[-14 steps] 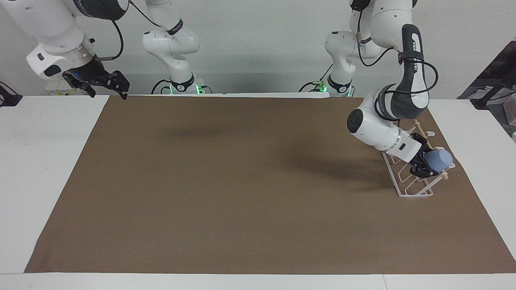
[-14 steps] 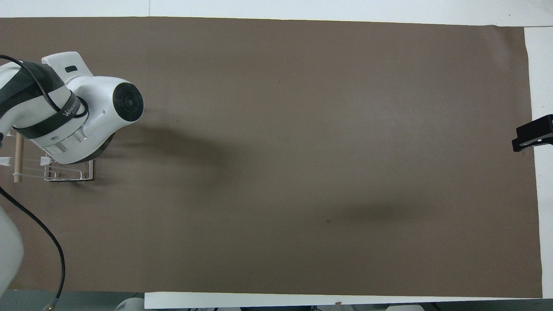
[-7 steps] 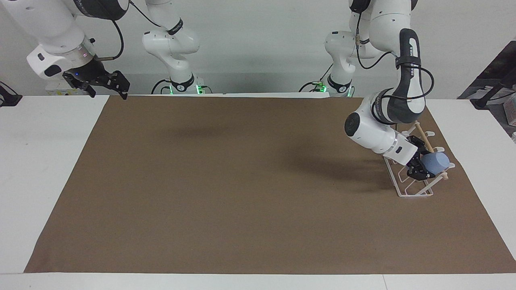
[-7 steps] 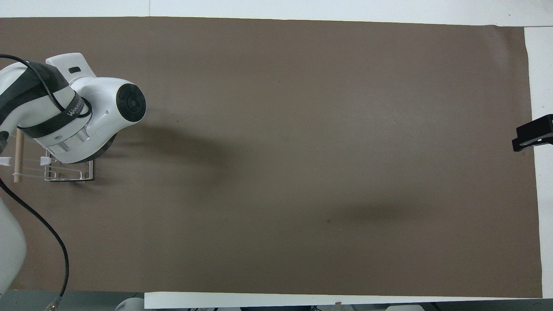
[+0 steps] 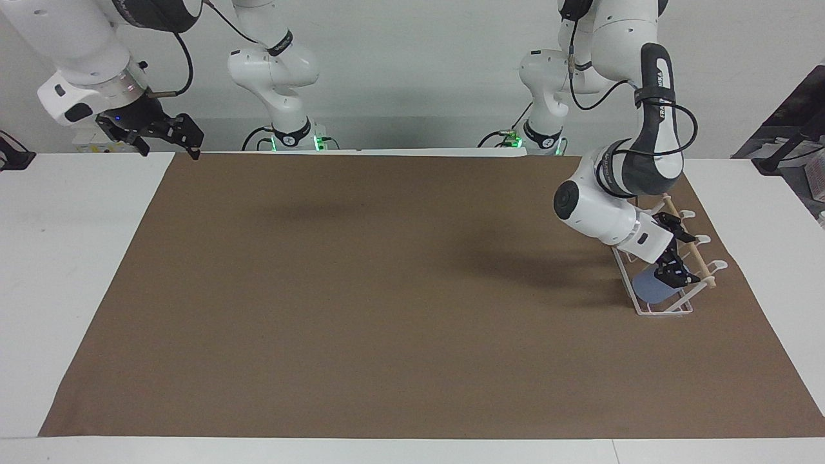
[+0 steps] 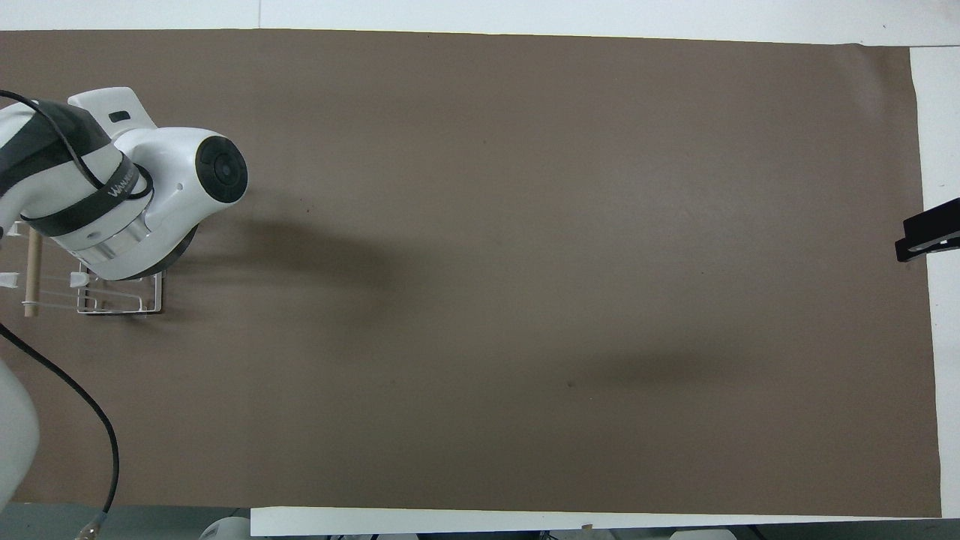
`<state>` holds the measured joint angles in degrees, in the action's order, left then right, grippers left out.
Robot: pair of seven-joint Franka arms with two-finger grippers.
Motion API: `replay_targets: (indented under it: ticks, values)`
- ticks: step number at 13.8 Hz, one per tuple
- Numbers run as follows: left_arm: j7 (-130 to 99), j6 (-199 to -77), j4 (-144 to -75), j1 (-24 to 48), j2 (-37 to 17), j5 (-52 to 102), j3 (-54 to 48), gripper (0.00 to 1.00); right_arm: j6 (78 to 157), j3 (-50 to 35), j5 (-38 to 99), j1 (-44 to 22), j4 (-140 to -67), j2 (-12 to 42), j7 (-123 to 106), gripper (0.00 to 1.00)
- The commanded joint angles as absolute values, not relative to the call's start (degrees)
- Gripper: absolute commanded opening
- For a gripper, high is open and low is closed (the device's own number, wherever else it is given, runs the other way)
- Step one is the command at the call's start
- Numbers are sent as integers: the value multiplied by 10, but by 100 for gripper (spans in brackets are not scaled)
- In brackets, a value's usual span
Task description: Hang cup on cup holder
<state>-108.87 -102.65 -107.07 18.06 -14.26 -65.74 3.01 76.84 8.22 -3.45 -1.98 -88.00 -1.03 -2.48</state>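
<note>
Since half a second ago the cup [image 5: 650, 287] has dropped — it was up at the wooden rod [image 5: 688, 243] between the fingers, and now it lies low inside the cup holder [image 5: 664, 310], down among the slanted prongs near the base, at the left arm's end of the table [image 5: 38, 258]. On the brown mat [image 5: 387, 290] nothing else has shifted. Left gripper [image 5: 677, 274] hangs over the holder just above the cup, and the fingers appear parted with nothing between them, so the cup looks released. The cup lies just below and a little toward the table's middle from those fingertips; whether a prong runs up inside it I cannot tell, and in the overhead view the arm hides it. Right gripper [image 5: 169, 134] waits over the table edge at its own end, well apart — fingers apart, holding nothing.
</note>
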Motion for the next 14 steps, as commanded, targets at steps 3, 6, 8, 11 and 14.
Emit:
replay_targets:
  ticks: [3, 6, 8, 11, 14]
  values:
    - [-866, -932, -902, 177, -140, -528, 28, 100, 773, 81, -32, -15, -876, -10, -31, 100]
    - [-733, -898, -859, 173, -124, -461, 33, 100, 779, 82, -32, -14, -876, -10, -31, 100]
    - [-628, -879, -846, 157, -100, -377, 34, 100, 779, 82, -32, -15, -876, -10, -31, 100]
    - [-498, -836, -832, 116, -85, -237, 34, 100, 779, 82, -32, -15, -876, -10, -32, 100]
    - [-391, -831, -833, 70, -84, -104, 34, 100, 780, 82, -32, -15, -876, -10, -31, 100]
